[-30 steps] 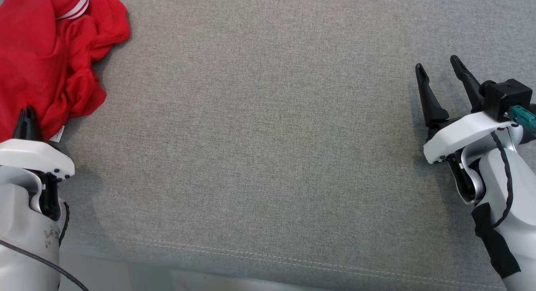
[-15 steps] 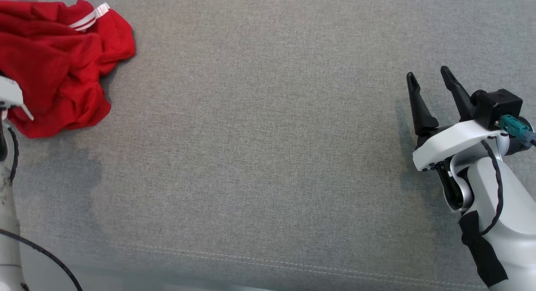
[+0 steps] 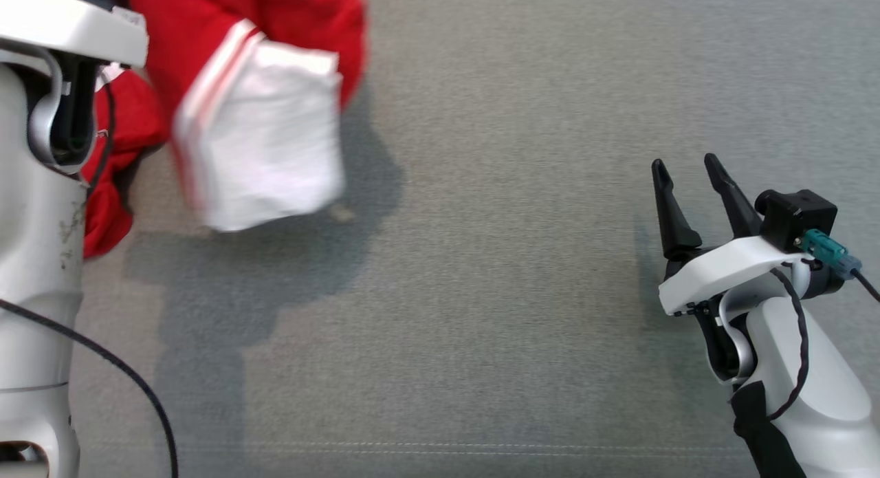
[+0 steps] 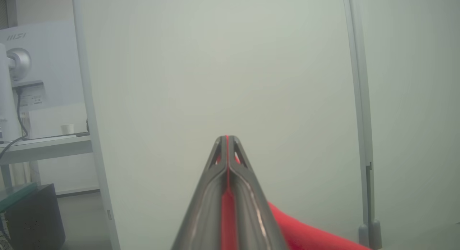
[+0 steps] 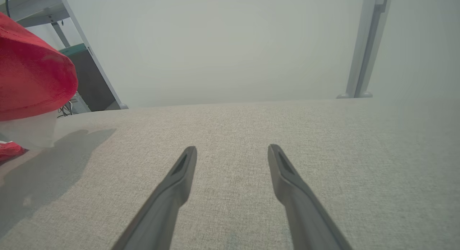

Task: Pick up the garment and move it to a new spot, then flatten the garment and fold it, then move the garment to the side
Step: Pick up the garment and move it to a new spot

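Garment [image 3: 261, 155], a heap at 10 o'clock a second ago, now hangs above the tabletop [image 3: 515, 258], pinched in the left gripper [image 4: 227, 138] fingers; right gripper [image 3: 684, 160] fingers wide, empty, at 4 o'clock; relocation under way

Left gripper [image 4: 227, 139] pinches the red garment [image 4: 305, 232] between its fingers

Since a second ago: left gripper [image 4: 227, 142] went from part-open to clamped on a red fold of the garment [image 3: 254, 141]. Garment was a crumpled heap lying at upper left of head view, now lifted and hanging, blurred, white panel with red stripes showing. New broad shadow [image 3: 275, 272] under it. Left forearm [image 3: 34, 223] now runs up the left edge. Whole head view shifted, so the camera moved.
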Available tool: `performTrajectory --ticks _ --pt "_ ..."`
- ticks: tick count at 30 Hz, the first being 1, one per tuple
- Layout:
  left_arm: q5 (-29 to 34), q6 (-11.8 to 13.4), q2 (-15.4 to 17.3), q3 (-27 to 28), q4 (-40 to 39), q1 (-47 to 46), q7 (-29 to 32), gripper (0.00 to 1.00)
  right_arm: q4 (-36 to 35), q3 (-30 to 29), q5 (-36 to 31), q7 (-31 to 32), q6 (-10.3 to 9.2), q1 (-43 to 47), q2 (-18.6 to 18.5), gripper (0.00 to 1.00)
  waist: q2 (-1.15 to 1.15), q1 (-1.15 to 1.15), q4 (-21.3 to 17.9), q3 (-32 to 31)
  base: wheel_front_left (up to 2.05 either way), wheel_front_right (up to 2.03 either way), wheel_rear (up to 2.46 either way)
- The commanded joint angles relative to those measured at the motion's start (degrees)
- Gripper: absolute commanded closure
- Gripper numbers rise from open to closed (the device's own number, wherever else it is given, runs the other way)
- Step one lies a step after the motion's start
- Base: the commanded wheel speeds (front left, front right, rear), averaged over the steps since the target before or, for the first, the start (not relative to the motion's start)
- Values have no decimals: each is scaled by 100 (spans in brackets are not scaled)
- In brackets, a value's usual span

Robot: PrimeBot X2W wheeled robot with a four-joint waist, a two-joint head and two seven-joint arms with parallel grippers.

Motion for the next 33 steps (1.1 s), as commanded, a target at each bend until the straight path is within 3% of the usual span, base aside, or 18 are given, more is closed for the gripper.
performTrajectory --ticks 1,7,16,17,18,19,24,33 --pt "-280 -40 226 39 -220 -244 89 100 -206 38 56 -77 24 100 109 0 0 0 -233 -120 0 0 0" --pt "-657 -40 79 -695 -342 4 177 100 -273 6 82 -77 24 226 231 0 0 0 -873 -214 0 0 0" --pt "-889 -40 -555 -1402 319 635 -7 100 -203 103 102 -77 24 280 264 0 0 0 -1498 -249 0 0 0" --pt "-868 -40 -588 -1523 466 705 -24 87 -189 132 112 -77 24 274 267 0 0 0 -1558 -261 0 0 0" --pt "-868 -40 -608 -1595 621 776 -40 31 -178 162 124 -77 24 266 271 0 0 0 -1617 -275 0 0 0" --pt "-902 -40 -638 -1592 785 858 -51 0 -165 197 137 -77 24 260 275 0 0 0 -1667 -299 0 0 0" --pt "-722 -24 -629 -1307 1051 1204 -67 0 -161 254 164 -77 24 258 254 0 0 0 -1718 -399 0 0 0" --pt "37 118 -613 -194 387 2289 -69 0 -267 378 179 -77 24 310 235 0 0 0 -1325 -652 0 0 0"
